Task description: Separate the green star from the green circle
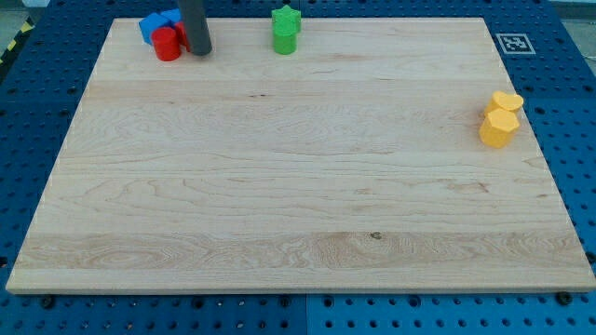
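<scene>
The green star sits at the view's top edge of the wooden board, just left of centre. The green circle lies directly below it, and the two touch. My tip is the lower end of a dark rod at the view's top left, about a hand's width left of the green pair. It rests against a cluster of red and blue blocks and is apart from both green blocks.
A red cylinder and blue blocks sit just left of my tip. A yellow heart and a yellow hexagon touch each other near the board's right edge. A printed marker lies off the board's top right corner.
</scene>
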You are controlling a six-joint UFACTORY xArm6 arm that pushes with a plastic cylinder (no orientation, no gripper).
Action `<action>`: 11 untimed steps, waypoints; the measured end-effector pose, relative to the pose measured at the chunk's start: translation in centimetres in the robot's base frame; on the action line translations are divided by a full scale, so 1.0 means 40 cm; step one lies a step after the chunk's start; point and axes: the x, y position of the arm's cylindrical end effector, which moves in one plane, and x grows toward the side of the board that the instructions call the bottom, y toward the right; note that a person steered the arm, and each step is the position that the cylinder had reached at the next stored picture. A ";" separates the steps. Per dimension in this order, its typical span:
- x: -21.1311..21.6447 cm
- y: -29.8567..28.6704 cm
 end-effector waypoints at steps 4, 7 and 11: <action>-0.135 0.114; -0.172 0.224; -0.041 0.485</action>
